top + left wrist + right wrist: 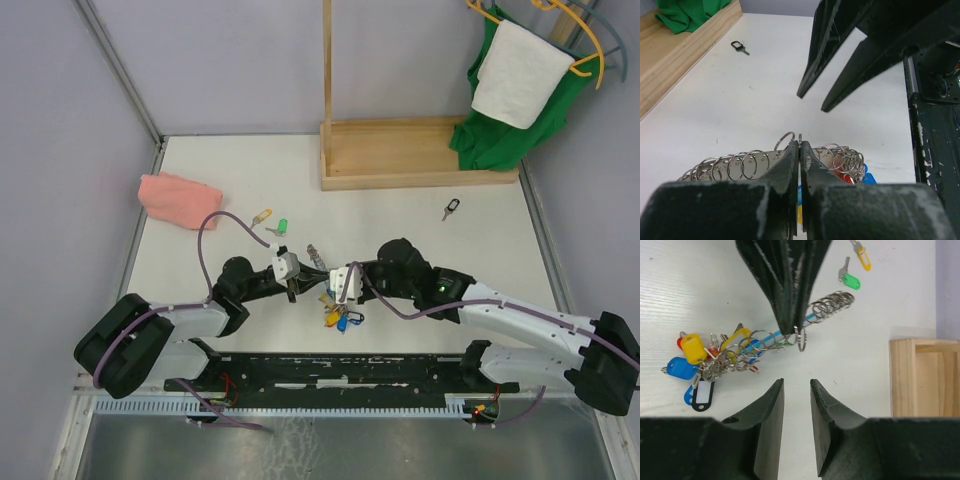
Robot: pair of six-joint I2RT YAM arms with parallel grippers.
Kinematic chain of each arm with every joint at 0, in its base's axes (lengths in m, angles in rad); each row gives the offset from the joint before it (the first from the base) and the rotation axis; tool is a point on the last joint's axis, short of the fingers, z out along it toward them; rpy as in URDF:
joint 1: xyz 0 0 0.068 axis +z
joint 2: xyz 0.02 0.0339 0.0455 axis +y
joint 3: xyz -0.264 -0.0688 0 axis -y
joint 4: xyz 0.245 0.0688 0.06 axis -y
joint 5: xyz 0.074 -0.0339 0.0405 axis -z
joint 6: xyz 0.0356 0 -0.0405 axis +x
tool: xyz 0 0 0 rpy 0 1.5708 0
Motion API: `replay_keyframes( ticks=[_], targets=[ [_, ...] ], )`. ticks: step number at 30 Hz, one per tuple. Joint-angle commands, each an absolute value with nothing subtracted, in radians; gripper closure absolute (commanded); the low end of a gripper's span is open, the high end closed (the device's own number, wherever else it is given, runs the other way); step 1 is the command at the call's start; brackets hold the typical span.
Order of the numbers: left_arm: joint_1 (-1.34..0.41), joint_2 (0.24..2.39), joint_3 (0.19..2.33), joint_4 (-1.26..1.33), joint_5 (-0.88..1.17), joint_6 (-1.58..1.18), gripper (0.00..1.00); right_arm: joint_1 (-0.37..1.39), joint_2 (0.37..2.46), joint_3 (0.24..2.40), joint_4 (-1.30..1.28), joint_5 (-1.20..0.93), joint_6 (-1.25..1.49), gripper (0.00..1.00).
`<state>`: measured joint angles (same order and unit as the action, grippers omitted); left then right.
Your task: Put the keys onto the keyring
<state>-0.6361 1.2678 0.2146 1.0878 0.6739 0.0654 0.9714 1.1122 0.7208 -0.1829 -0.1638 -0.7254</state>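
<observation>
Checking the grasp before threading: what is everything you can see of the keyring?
The keyring is a silvery metal loop strung with many small split rings, with yellow, blue, red and black plastic tags bunched at one end. It stretches across the white table, pinched mid-length by the shut left gripper. The open right gripper is close but not touching.

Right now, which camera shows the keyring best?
Right wrist view: the keyring shows full length, rings and coloured tags clear, pinched by the left end effector. Left wrist shows rings but only parts of some tags; top view shows it small.
</observation>
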Motion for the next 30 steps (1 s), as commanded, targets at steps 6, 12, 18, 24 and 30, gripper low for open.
replay_keyframes(
  ticks=[6,12,18,24,30],
  targets=[
    [-0.634,1.243,0.211,1.18,0.722,0.115,0.97,0.877,1.098,0.703,-0.04,-0.29,-0.694,0.64],
    [-0.634,1.241,0.214,1.178,0.749,0.115,0.97,0.861,1.161,0.699,0.023,-0.362,-0.716,0.63],
    [-0.634,1.246,0.221,1.181,0.767,0.11,0.97,0.853,1.213,0.707,0.04,-0.389,-0.735,0.62],
    [-0.634,1.252,0.225,1.179,0.776,0.11,0.97,0.85,1.239,0.715,0.057,-0.426,-0.738,0.63],
    [-0.634,1.256,0.228,1.178,0.78,0.11,0.97,0.848,1.244,0.729,0.042,-0.468,-0.745,0.64]
  ],
)
